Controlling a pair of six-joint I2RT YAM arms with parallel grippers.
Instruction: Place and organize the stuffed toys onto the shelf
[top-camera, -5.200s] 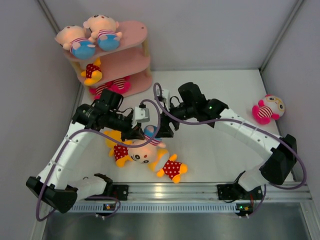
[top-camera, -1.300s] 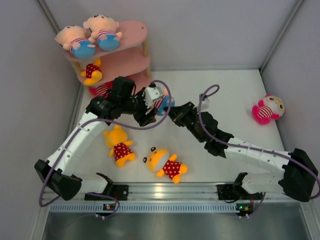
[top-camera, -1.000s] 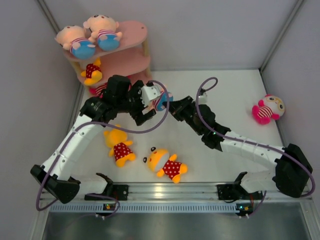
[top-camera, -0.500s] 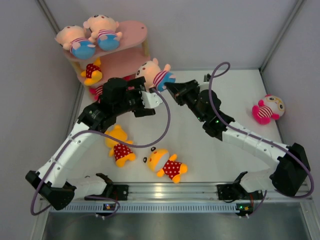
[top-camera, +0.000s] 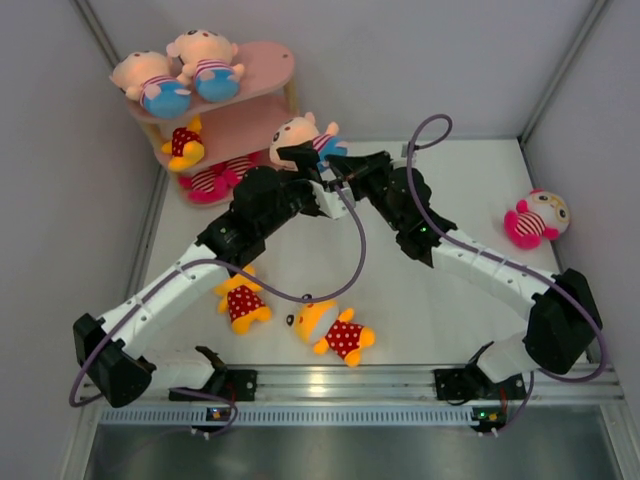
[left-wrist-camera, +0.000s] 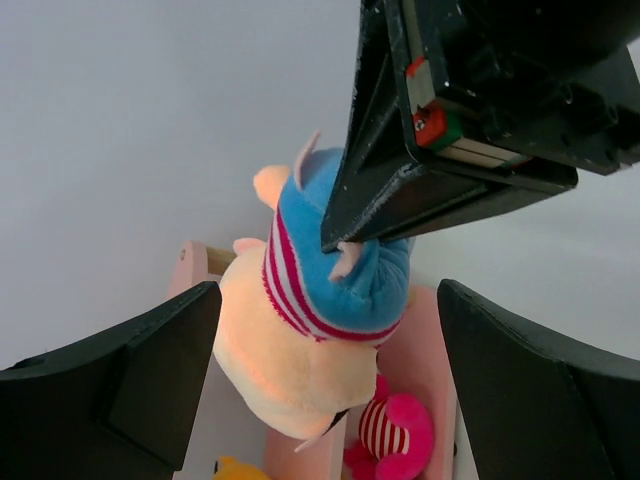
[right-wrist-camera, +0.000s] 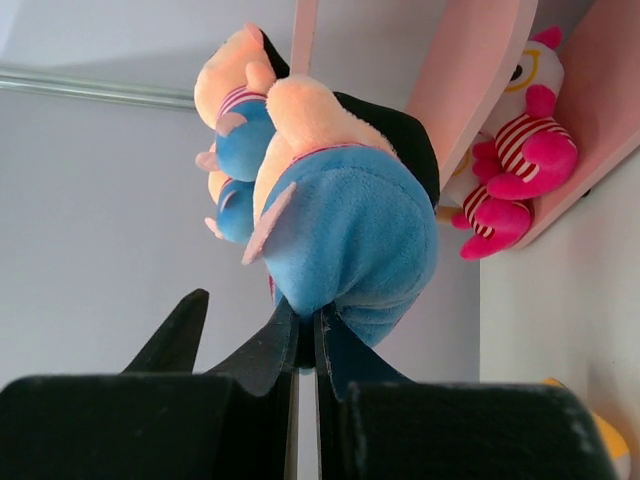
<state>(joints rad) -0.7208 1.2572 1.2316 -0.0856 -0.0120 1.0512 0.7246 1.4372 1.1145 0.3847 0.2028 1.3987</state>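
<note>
The right gripper (right-wrist-camera: 305, 322) is clamped on the blue shorts of the boy doll (top-camera: 300, 133), whose head points ahead toward the shelf (top-camera: 268, 62). The left gripper (left-wrist-camera: 325, 390) is wide open just beside it.

Both arms stretch far forward and lifted, converging near the middle. The left gripper (top-camera: 310, 165) stands wide open, its fingers (left-wrist-camera: 120, 390) spread apart. The right gripper (right-wrist-camera: 305, 320), just ahead of it, is pinched tight on a stuffed toy (right-wrist-camera: 350, 235).

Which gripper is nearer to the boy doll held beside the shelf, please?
Right. The right gripper pinches the boy doll by its blue shorts; the left gripper is open, its fingers either side of it.
</note>
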